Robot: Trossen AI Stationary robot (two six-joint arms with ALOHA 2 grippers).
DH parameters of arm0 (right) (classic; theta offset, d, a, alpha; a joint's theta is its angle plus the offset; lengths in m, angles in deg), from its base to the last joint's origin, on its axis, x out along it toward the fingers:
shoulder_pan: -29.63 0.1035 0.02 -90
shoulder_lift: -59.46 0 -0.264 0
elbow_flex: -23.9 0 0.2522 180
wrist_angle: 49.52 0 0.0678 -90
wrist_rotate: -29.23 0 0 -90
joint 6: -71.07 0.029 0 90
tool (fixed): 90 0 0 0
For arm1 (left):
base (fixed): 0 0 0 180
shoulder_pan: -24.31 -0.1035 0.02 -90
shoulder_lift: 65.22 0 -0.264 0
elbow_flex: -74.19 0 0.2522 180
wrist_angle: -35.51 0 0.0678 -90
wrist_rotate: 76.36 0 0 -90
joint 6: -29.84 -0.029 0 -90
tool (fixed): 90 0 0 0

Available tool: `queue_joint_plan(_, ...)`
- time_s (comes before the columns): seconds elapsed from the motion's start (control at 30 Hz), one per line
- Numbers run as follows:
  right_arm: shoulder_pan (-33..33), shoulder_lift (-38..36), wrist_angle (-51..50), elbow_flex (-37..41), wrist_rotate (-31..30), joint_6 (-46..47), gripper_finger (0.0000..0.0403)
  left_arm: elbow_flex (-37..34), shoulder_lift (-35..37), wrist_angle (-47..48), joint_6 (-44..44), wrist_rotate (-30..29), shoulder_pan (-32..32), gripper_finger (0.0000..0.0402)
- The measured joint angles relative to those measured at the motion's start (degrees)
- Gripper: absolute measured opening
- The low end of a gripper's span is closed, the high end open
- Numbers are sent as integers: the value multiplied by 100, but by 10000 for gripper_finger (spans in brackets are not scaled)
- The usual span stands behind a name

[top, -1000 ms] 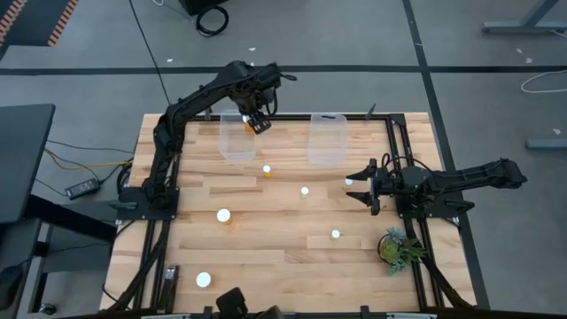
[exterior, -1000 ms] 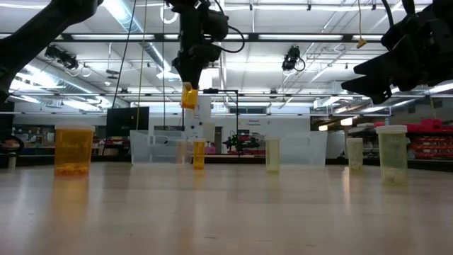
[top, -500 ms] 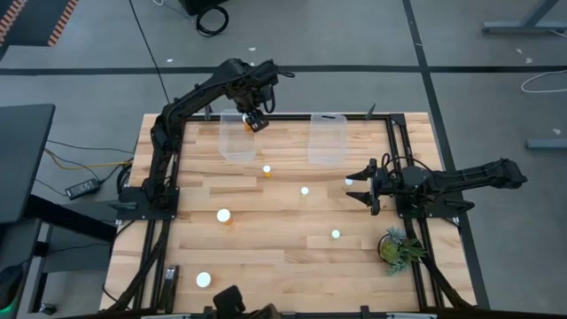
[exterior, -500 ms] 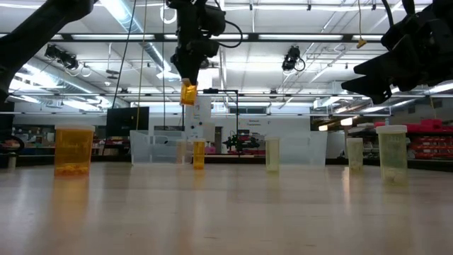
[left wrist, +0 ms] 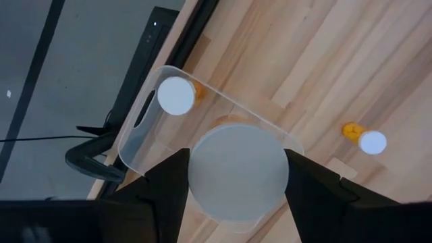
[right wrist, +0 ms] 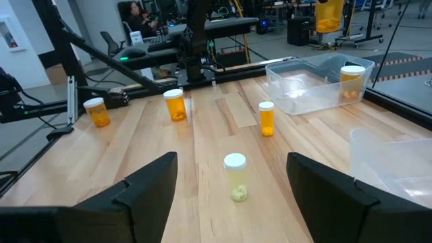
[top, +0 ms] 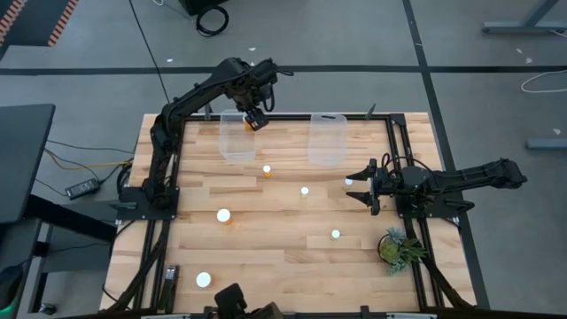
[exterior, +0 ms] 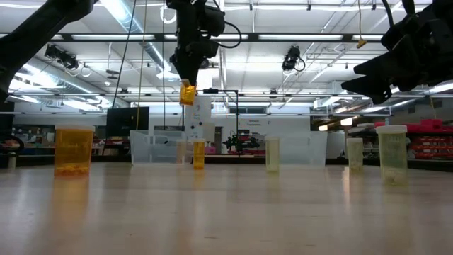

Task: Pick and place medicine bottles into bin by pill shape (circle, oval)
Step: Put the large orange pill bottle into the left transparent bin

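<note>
My left gripper (top: 255, 120) is shut on a medicine bottle (exterior: 187, 93), amber with a white cap (left wrist: 237, 172), and holds it in the air over the back edge of the left clear bin (top: 236, 137). One bottle (left wrist: 177, 95) lies inside that bin. My right gripper (top: 360, 186) stands open at the table's right side, with a pale bottle (right wrist: 235, 177) by the tip of its back finger. Several more bottles stand on the table, among them ones at centre (top: 266, 169), front left (top: 223, 215) and front right (top: 336, 235).
A second clear bin (top: 327, 139) stands at the back, right of the first. A small green potted plant (top: 399, 248) sits at the front right corner. A black frame (top: 400, 151) runs along the table's right edge.
The left gripper has carried its bottle slightly up and toward the back over the left bin. The right arm has not moved.
</note>
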Motion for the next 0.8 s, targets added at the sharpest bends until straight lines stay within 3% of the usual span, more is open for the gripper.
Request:
queue_joint_plan(0.1,1,0,0,2,1,0,284,-321,17,-304,4,-1,19,220)
queue_joint_plan(0.37,1,0,-16,2,1,0,284,-1976,92,-803,-338,1,-69,218)
queue_joint_plan(0.8,0,0,-31,1,0,0,284,-2792,103,-1533,-284,50,-294,219)
